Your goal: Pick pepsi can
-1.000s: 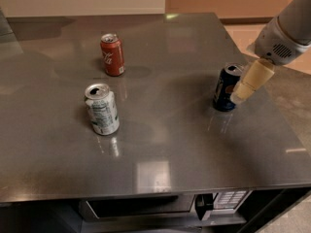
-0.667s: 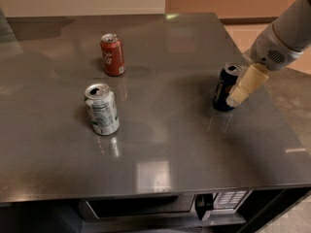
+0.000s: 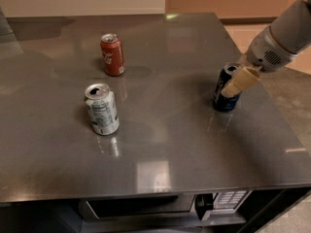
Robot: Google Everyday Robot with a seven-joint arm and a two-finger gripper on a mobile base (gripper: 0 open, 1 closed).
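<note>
The pepsi can [image 3: 223, 92] is dark blue with a silver top and stands upright on the right part of the grey table [image 3: 160, 140]. My gripper [image 3: 236, 83] comes in from the upper right on a grey-white arm. Its cream-coloured tip lies right against the upper right side of the can and covers part of it. The can stands on the table.
A red cola can [image 3: 112, 55] stands upright at the back left. A white can with a green-tinted label [image 3: 102, 109] stands at the front left. The table's right edge is close to the pepsi can. A microwave [image 3: 160, 205] sits under the front edge.
My gripper has moved a little to the left, closer onto the pepsi can. The three cans have not moved.
</note>
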